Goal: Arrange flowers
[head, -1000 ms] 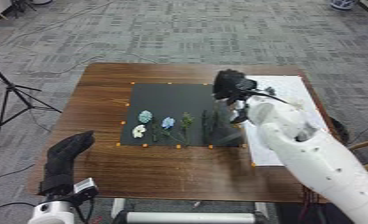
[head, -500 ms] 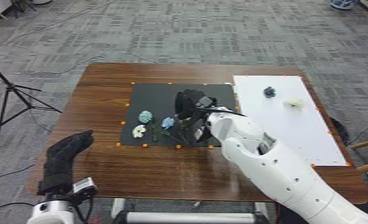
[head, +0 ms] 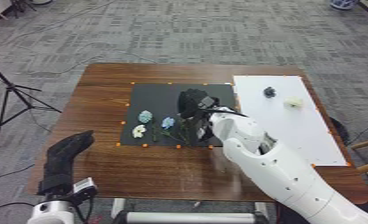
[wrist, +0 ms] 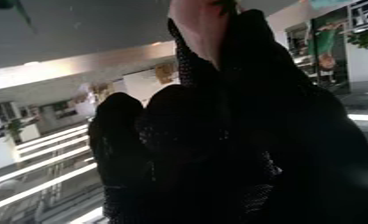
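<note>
In the head view my right hand (head: 195,102) is low over the right part of the black mat (head: 158,95), hiding what lies beneath. In the right wrist view a pink flower (wrist: 198,22) sits between the thumb and fingers of my right hand (wrist: 185,130), which is shut on it. On the mat's left lie a pale teal flower (head: 145,116), a blue flower (head: 168,122) with a green stem, and a white flower (head: 139,131). The white board (head: 291,135) bears a dark flower (head: 269,92) and a cream flower (head: 294,102). My left hand (head: 68,150) is held above the table's left side.
Small orange markers line the mat and board on the brown table (head: 109,95). A black tripod (head: 12,87) stands on the floor to the left. My right forearm crosses the near right part of the table and the board's lower left edge.
My right hand has swung left from the white board to the black mat, uncovering the dark and cream flowers, then shifted only slightly. My left hand has stayed still.
</note>
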### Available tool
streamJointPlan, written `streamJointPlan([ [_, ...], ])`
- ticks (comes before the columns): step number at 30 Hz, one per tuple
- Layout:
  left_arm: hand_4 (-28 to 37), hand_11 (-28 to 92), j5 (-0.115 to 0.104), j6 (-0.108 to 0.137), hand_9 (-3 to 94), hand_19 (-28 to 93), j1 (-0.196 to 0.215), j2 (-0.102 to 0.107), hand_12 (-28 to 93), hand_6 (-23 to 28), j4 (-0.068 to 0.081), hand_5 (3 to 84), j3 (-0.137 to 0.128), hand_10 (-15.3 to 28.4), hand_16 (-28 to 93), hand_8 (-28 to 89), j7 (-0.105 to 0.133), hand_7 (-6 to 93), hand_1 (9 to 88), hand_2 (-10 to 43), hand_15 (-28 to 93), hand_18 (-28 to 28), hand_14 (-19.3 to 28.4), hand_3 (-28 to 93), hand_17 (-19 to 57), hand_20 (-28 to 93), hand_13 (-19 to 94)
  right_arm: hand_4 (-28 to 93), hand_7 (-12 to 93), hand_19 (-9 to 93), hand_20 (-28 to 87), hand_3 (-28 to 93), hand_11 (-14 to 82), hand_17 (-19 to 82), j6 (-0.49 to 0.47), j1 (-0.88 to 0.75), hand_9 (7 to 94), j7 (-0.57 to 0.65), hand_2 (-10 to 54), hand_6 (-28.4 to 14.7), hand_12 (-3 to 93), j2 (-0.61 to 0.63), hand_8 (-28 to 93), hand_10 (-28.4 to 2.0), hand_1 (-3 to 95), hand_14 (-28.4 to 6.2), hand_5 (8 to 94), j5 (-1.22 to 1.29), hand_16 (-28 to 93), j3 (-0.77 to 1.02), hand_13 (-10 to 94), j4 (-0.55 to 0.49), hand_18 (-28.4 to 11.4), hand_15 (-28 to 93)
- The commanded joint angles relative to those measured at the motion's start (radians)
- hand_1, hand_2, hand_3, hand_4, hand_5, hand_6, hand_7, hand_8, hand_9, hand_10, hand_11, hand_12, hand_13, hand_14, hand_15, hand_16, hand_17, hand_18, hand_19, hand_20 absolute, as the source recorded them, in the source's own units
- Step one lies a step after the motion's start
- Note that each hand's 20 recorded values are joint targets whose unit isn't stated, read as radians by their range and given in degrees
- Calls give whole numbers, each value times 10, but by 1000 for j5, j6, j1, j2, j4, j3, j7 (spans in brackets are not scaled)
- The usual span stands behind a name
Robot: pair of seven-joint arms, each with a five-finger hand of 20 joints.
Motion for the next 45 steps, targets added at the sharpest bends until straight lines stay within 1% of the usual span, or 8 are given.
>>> streamJointPlan([
  [1,-250,248,1,-13,514,155,3,-6,136,-3,-3,535,1,138,5,-100,-3,210,304,17,228,131,167,681,36,173,400,-195,209,932,563,571,51,605,28,14,884,-8,-95,3,351,-12,74,-89,623,-28,787,-24,363,22,876,14,-143,604],
  [11,-248,248,7,-18,514,155,1,-6,136,-3,-3,535,-5,138,6,-99,-13,209,303,15,228,131,167,684,35,173,399,-190,230,932,566,582,43,595,-74,-5,859,4,-95,12,342,-10,75,-101,609,-28,764,-23,367,41,869,8,-144,604],
  [21,-238,248,8,-24,513,153,4,-3,135,-2,-3,530,-5,136,6,-99,-11,209,303,3,228,131,166,686,35,173,399,-165,198,932,567,580,146,582,-89,4,727,9,-95,-7,202,16,86,-112,530,-36,691,-2,358,65,849,-9,-149,616],
  [26,-234,248,9,-27,512,153,10,-3,136,-2,-7,530,-7,136,6,-99,-10,209,306,-2,227,132,167,684,35,173,399,-177,183,932,565,660,127,576,-116,6,675,8,-95,-11,180,36,-70,-127,442,-36,636,9,356,108,841,-43,-149,618],
  [33,-231,248,14,-24,512,152,14,-4,136,-4,-9,529,-12,136,6,-100,-14,211,310,-6,227,132,167,682,35,173,399,-177,171,932,559,659,112,567,-130,4,650,9,-95,-16,178,109,-79,-134,398,-40,599,55,354,228,833,-105,-152,619],
  [36,-230,248,12,-23,512,152,7,0,136,-3,-6,529,-9,136,6,-101,-11,211,311,-6,227,132,167,680,35,173,399,-177,167,932,560,656,103,563,-76,-25,642,39,-95,-19,178,177,-78,-140,389,-40,593,51,354,281,828,-143,-154,621],
  [40,-230,249,7,-17,512,152,12,-1,136,-5,-9,529,-9,135,6,-101,-10,212,312,-7,226,132,166,680,35,173,399,-178,161,932,561,656,95,557,-32,-39,632,63,-95,-17,180,257,-73,-142,386,-45,584,41,353,334,820,-108,-156,625],
  [45,-229,248,10,-9,513,153,19,-9,135,-4,-11,529,-5,136,7,-101,-7,212,313,-7,226,132,167,680,35,173,399,-179,154,932,560,654,87,552,-73,-37,614,93,-95,-21,182,312,-70,-144,374,-48,565,-13,350,357,815,-5,-159,629],
])
